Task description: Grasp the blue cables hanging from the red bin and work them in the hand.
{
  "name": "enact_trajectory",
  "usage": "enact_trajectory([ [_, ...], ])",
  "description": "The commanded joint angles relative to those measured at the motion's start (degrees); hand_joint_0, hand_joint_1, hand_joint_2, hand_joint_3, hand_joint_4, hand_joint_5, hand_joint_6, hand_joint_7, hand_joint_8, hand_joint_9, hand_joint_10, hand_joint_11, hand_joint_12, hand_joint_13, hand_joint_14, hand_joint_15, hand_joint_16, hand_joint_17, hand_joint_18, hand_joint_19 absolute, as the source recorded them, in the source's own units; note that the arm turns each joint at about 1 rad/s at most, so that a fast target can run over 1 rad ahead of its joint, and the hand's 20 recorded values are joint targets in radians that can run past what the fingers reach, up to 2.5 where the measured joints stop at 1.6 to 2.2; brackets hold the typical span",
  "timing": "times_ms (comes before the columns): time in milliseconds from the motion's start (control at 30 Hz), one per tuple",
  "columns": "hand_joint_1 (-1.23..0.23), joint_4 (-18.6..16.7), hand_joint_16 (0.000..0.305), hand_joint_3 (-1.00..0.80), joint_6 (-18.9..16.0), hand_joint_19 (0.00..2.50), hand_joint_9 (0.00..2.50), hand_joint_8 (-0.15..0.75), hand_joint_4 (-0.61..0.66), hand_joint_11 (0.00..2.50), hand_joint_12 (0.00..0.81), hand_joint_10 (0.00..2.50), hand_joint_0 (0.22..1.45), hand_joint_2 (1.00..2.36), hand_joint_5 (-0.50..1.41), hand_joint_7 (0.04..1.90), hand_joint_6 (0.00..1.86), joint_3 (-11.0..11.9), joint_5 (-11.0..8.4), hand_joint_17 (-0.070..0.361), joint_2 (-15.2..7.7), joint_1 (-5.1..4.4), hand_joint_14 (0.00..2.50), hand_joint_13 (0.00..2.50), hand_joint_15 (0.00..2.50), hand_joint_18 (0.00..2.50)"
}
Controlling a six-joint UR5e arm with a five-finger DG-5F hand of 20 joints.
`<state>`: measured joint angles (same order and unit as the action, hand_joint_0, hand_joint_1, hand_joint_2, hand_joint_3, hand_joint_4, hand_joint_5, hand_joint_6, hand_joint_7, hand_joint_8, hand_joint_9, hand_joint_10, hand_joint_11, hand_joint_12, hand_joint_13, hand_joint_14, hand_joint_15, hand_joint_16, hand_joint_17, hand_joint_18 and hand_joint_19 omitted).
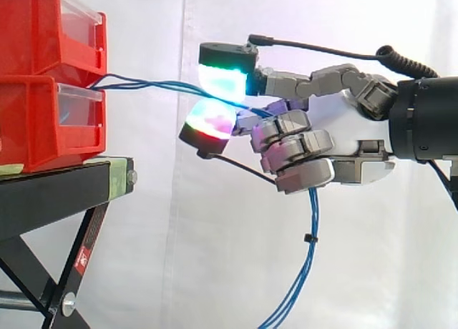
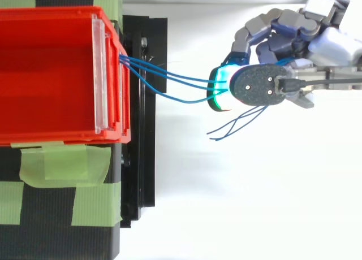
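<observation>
Several thin blue cables (image 1: 154, 82) run from between the stacked red bins (image 1: 43, 79) rightwards into my hand (image 1: 336, 139). Two glowing fingertips (image 1: 225, 82) pinch the cables between them, one pad above and one below. Behind the pinch the cables pass through the curled fingers and hang down below the hand (image 1: 308, 272). In the top view the cables (image 2: 169, 82) leave the front of the red bin (image 2: 51, 73) and reach the hand (image 2: 266, 85), with their loose ends (image 2: 235, 124) showing beneath it.
The red bins stand on a black stand (image 1: 64, 193) with green tape (image 2: 56, 164) at the left. A white curtain hangs behind. The arm enters from the right.
</observation>
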<state>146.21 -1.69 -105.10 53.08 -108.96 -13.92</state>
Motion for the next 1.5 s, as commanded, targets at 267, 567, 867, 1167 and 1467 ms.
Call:
enact_trajectory([
  [267, -0.52, 0.21, 0.055, -0.09, 0.29, 1.64, 0.68, 0.376, 0.25, 2.50, 0.449, 2.50, 1.02, 1.02, 0.39, 1.36, 0.17, 0.07, 1.41, 0.124, 0.06, 0.83, 2.50, 0.98, 1.60, 1.52],
  [567, -0.69, 0.21, 0.053, -0.12, 0.02, 1.69, 0.55, 0.400, 0.23, 2.50, 0.451, 2.50, 0.99, 1.02, 0.09, 1.08, 0.74, 0.07, 1.50, 0.119, 0.06, 1.35, 2.50, 0.92, 1.58, 1.48],
  [867, -0.75, -0.23, 0.051, -0.45, 0.20, 1.70, 0.40, 0.384, 0.21, 2.50, 0.446, 2.50, 1.03, 1.02, -0.06, 0.96, 1.01, 0.07, 3.87, 0.115, 0.06, 1.44, 2.50, 0.83, 1.62, 1.40],
  [1167, -0.62, -0.14, 0.050, -0.44, 1.34, 1.72, 0.47, 0.368, 0.23, 2.50, 0.439, 2.50, 0.96, 1.02, 0.28, 1.28, 0.20, 0.07, 4.40, 0.113, 1.29, 1.79, 2.50, 0.83, 1.61, 1.41],
  [1467, -0.61, -0.40, 0.052, 0.00, 2.57, 1.67, 0.48, 0.377, 0.20, 2.50, 0.442, 2.50, 1.04, 1.01, 0.38, 1.30, 0.01, 0.07, 4.40, 0.116, 1.29, 2.23, 2.50, 0.82, 1.61, 1.39],
])
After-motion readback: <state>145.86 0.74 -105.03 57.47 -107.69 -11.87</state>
